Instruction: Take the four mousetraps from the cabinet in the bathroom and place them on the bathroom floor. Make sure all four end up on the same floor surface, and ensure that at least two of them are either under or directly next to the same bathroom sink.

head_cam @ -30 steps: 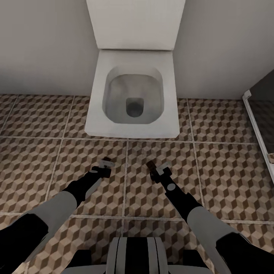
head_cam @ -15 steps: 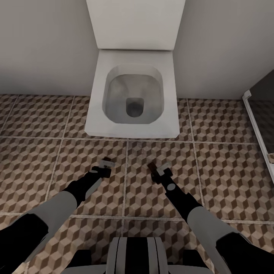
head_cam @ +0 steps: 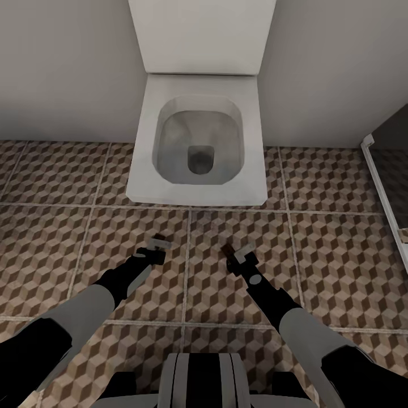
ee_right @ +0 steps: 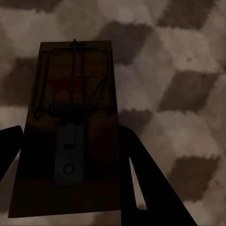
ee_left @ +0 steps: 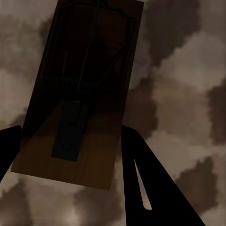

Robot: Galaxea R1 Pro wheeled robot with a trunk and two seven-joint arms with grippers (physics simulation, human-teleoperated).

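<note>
I hold both arms low over the bathroom floor [head_cam: 51,187], in front of a white toilet [head_cam: 198,147]. My left end effector [head_cam: 158,242] is closed on a mousetrap [ee_left: 80,89], its wooden board gripped between the dark fingers [ee_left: 150,188]. My right end effector [head_cam: 237,253] likewise clamps a second mousetrap [ee_right: 70,127], whose red spot sits under the wire. Both traps hang above the cube-patterned tiles, the two end effectors near each other, apart
</note>
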